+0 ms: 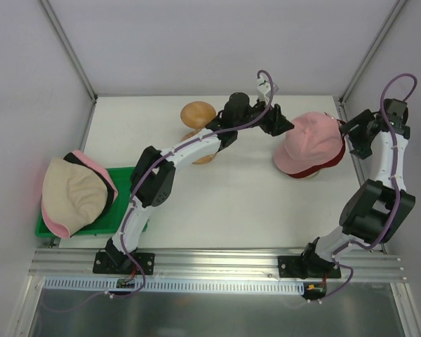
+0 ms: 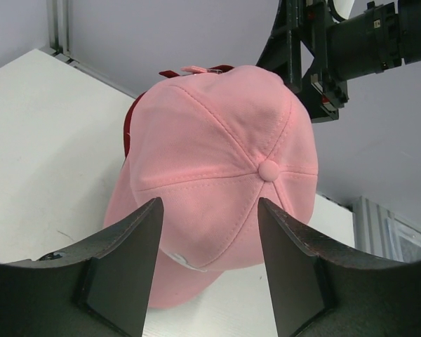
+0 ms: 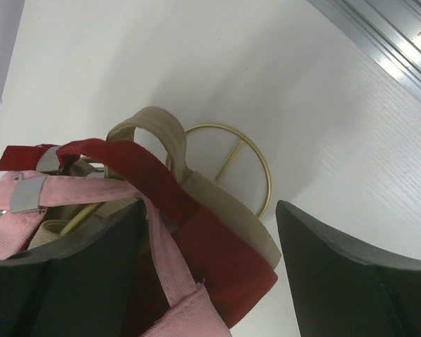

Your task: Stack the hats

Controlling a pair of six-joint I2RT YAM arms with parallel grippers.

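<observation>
From above, the pink cap (image 1: pixel 309 140) sits on the red cap (image 1: pixel 313 170) at the table's (image 1: pixel 231 203) right side. My left pincer (image 1: pixel 286 126) is just beside its left edge and my right pincer (image 1: pixel 347 133) is at its back. The beige hat (image 1: pixel 70 193) tops a pile on the tray (image 1: pixel 123 174). From my left wrist, my left pincer (image 2: pixel 209 267) is spread, gripping nothing, with the pink cap (image 2: pixel 210 140) beyond it. From my right wrist, my right pincer (image 3: pixel 210 281) gapes wide. The red cap (image 3: pixel 210 246) and pink cap (image 3: pixel 3 225) straps lie against one finger (image 3: pixel 70 281), clear of the other.
</observation>
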